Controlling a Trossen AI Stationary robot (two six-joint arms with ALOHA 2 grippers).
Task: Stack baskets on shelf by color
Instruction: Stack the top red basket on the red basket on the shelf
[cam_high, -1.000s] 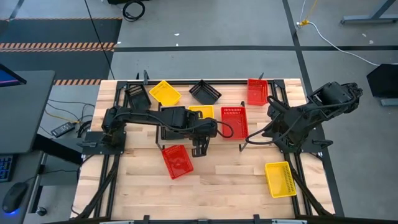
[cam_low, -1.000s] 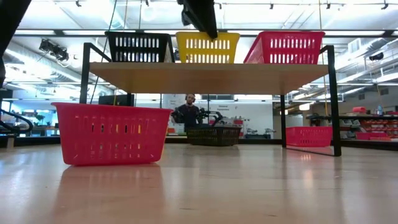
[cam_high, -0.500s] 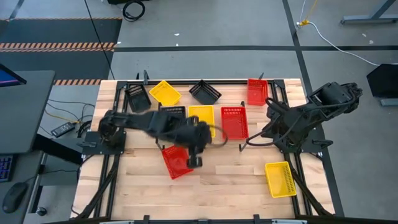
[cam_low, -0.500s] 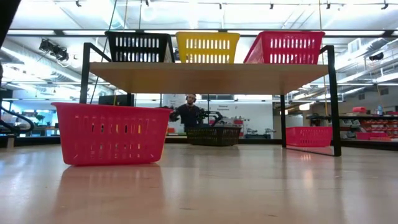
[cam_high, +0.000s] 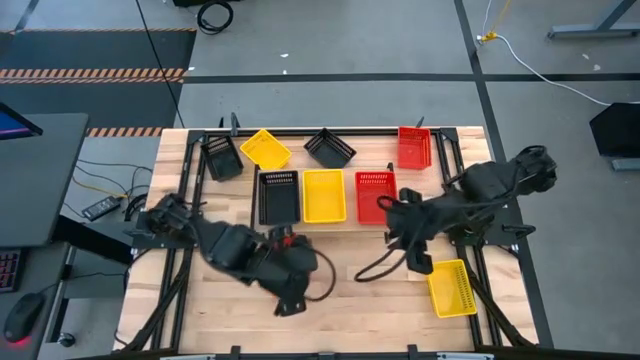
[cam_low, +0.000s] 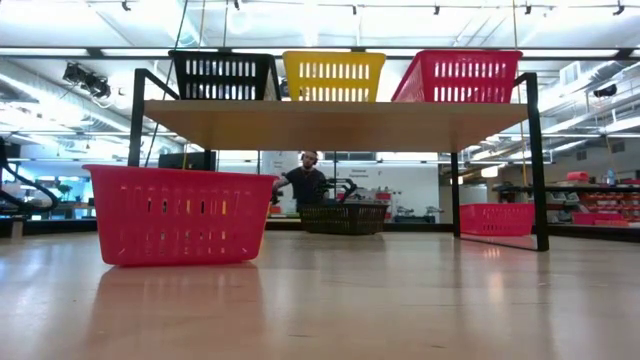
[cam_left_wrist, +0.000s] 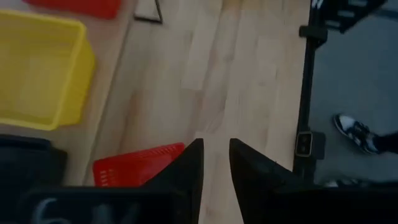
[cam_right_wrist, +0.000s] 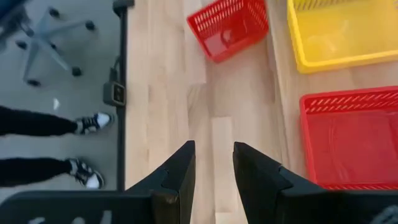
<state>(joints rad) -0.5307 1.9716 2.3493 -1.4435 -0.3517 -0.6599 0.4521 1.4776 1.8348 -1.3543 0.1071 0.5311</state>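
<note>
Wooden table (cam_high: 350, 310) with a small wooden shelf (cam_low: 335, 125) on thin black legs in the middle of the high view; three baskets sit in a row on top of the shelf: a black basket (cam_high: 279, 195), a yellow basket (cam_high: 323, 195) and a red basket (cam_high: 375, 195), side by side.

More baskets lie on the table along the upper edge of the high view: a second black basket (cam_high: 222, 157), a second yellow basket (cam_high: 265, 148), a third black basket (cam_high: 330, 147) and a second red basket (cam_high: 413, 146); a third yellow basket (cam_high: 450, 287) lies alone at the lower right; a third red basket (cam_low: 175, 215) stands on the table at the left of the low view, in front of the shelf.

The left gripper (cam_left_wrist: 214, 155) is over bare wood at the lower middle of the high view, near that third red basket; its fingers (cam_left_wrist: 189, 168) are a little apart and hold nothing.

The right gripper (cam_right_wrist: 211, 155) is over the table just right of the shelf, near the third yellow basket; its fingers (cam_right_wrist: 180, 168) are spread a bit and hold nothing too.

A person (cam_low: 305, 180) stands far back in the room in the low view; a person's shoes (cam_right_wrist: 87, 121) show on the grey floor beside the table.
</note>
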